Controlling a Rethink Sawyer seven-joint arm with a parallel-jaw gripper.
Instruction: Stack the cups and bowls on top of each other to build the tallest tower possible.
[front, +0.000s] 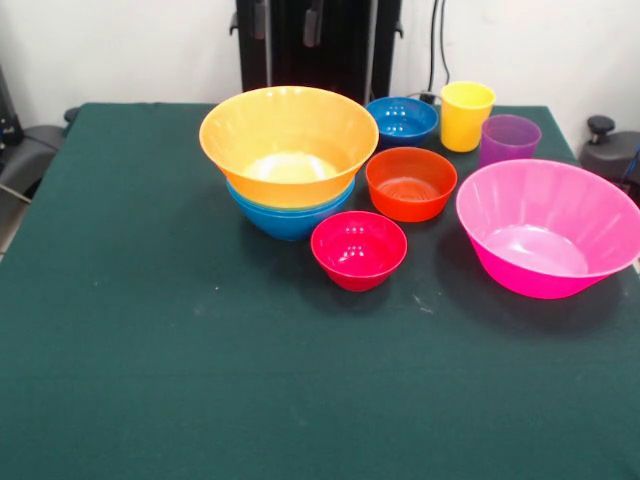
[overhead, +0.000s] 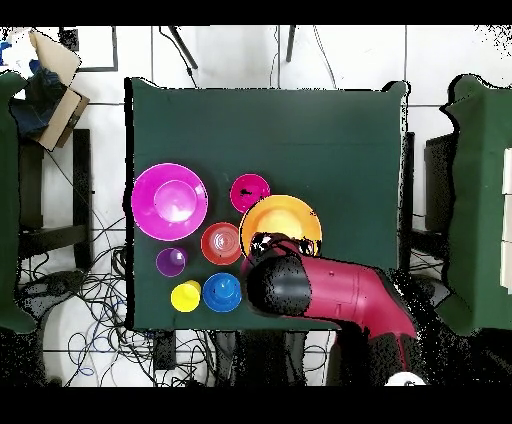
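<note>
Nearest the front edge of the green worktop (front: 150, 360): crimson bowl (front: 358, 249), alone, upright. Behind it to the left, the tower (front: 289, 160): large orange bowl (front: 288, 140) nested in a light blue bowl (front: 288, 215) whose rim and lower wall show beneath. Orange-red bowl (front: 410, 183) just right of the tower, apart from it. Big pink bowl (front: 548, 226) at the right edge, upright. Toward the far edge: dark blue bowl (front: 401, 119), yellow cup (front: 466, 115), purple cup (front: 508, 139), all upright. Overhead, the red and black arm (overhead: 330, 290) overlaps the orange bowl's rim; pincer hidden, can't tell whether it is open or closed.
</note>
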